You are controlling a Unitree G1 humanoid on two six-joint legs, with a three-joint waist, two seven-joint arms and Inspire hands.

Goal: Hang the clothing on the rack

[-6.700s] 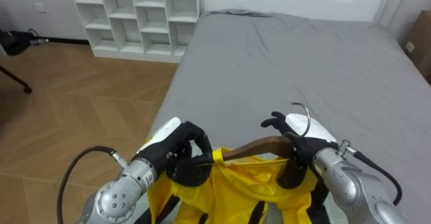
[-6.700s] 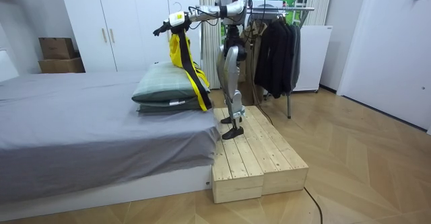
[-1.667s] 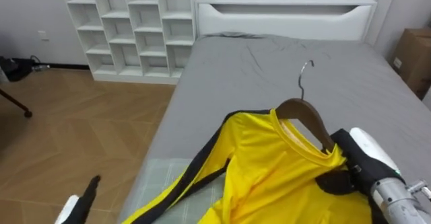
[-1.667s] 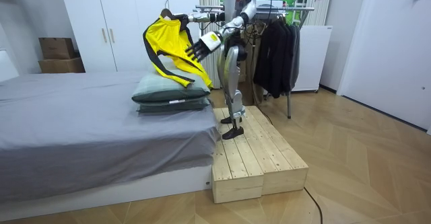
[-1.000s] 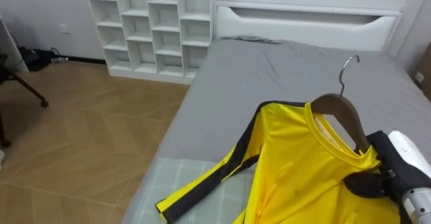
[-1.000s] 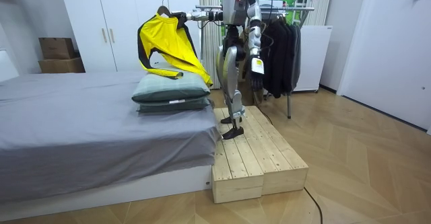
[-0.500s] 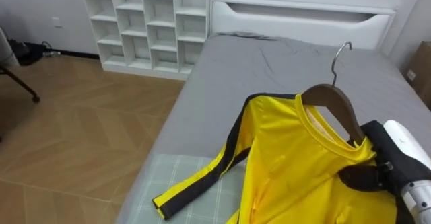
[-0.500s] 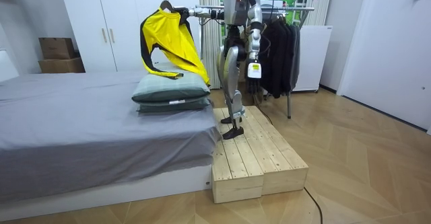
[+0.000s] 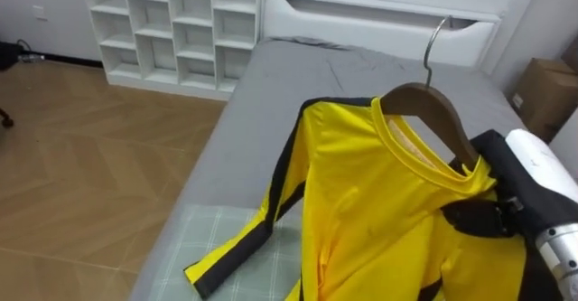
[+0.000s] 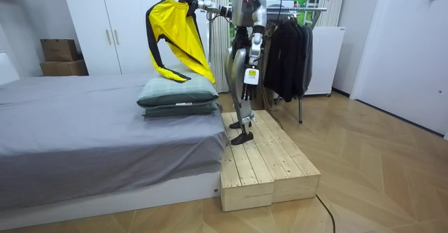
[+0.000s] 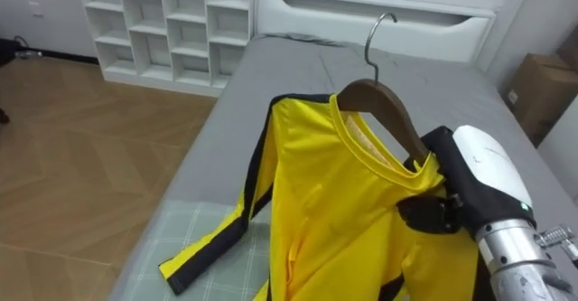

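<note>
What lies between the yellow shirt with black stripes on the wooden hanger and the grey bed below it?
Two stacked grey-green pillows, seen in the room view; the sleeve end of the yellow shirt reaches the upper one.

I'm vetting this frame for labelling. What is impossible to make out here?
Hanger: its arms lie under the yellow shirt, both eye views.
Shirt's hem: cut off by the eye views' bottom edge.
Clothes rack: rail partly behind the robot, room view; free space unclear.
Left hand: too small in the room view to read.
</note>
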